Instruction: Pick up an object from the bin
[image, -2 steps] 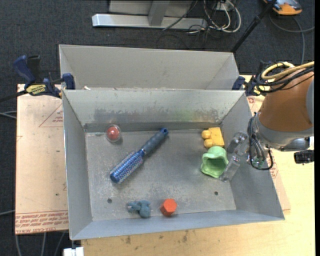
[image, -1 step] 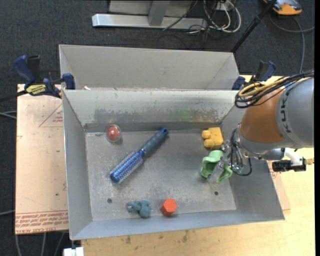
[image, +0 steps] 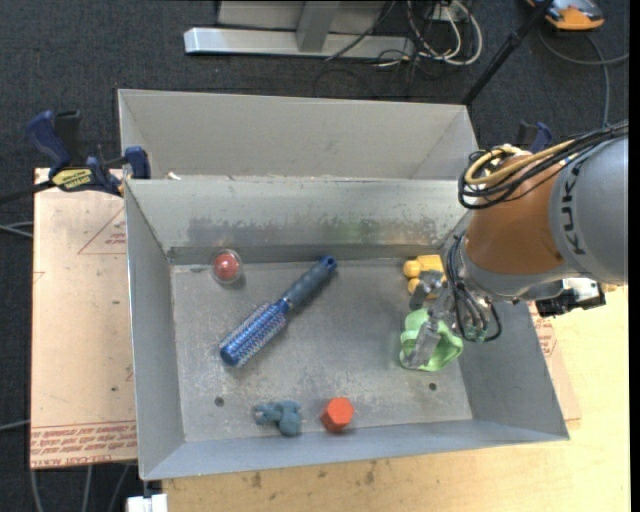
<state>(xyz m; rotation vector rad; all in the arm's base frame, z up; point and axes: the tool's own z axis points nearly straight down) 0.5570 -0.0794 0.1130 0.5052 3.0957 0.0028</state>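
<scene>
At the far left lies 1 red ball (image: 227, 266), mid-bin 1 blue brush (image: 275, 312), and at the right my gripper (image: 434, 338) sits low on a green thing (image: 411, 342). Whether it is apart or clamped I cannot tell. The green thing looks light, soft and crumpled, so I'd pinch a raised fold.

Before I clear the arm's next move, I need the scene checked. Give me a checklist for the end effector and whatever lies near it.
1. End effector over a thing: ok, it is at the green thing, right part of the bin.
2. Hold on the green thing secured: cannot tell.
3. Neighbour clear: not ok, a yellow thing lies close by, toward the back wall.
4. Blue hairbrush out of the way: ok, mid-bin, apart.
5. Orange thing at the front: ok, apart.
</scene>
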